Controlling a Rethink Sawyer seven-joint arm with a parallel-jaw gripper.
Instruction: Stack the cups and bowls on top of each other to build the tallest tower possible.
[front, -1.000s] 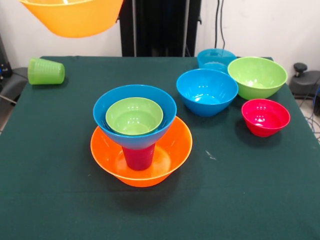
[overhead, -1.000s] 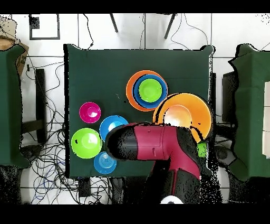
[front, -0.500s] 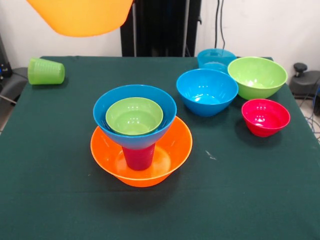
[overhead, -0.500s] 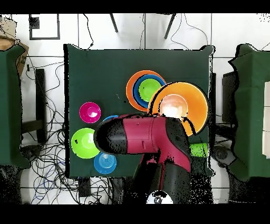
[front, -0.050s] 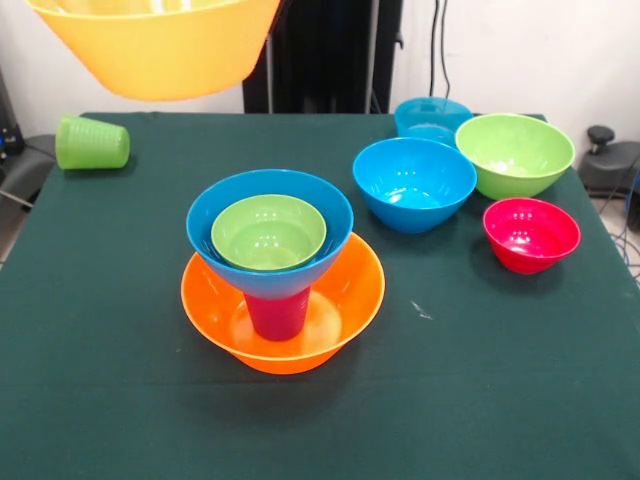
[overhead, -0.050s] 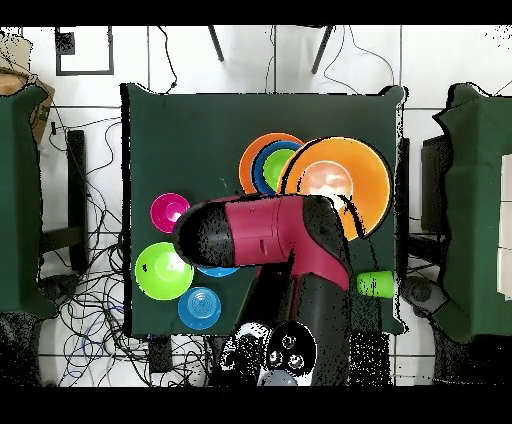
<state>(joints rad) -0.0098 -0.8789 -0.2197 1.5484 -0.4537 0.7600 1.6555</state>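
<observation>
I carry an orange bowl (front, -0.050s: 155, 45) aloft — beside the tower (front, -0.050s: 275, 275); my jaws are hidden — grip unreadable.

Green-clothed table (front, -0.050s: 120, 400); on it: orange bowl (front, -0.050s: 340, 310), blue bowl (front, -0.050s: 414, 184), teal bowl (front, -0.050s: 432, 116), lime bowl (front, -0.050s: 515, 152), red-pink bowl (front, -0.050s: 531, 234), toppled green cup (front, -0.050s: 91, 143).

The jaws are hidden by the raised bowl (front, -0.050s: 155, 45), which hangs high above the bench (front, -0.050s: 480, 380). Seen from above, it overlaps one edge of the tower (overhead, -0.050s: 262, 165).

In the front view:
- **Tower:** it stands below the jaws, to their right and nearer the camera. A wide bowl (front, -0.050s: 340, 300) sits on the bench, a cup (front, -0.050s: 277, 315) stands in it, a bowl (front, -0.050s: 215, 235) rests on the cup, and a smaller bowl (front, -0.050s: 268, 232) is nested inside.
- **Lying cup (front, -0.050s: 92, 142):** it lies on its side below the jaws, well to the left.
- **Loose bowls (front, -0.050s: 414, 183):** four are clustered well to the jaws' right.
</observation>
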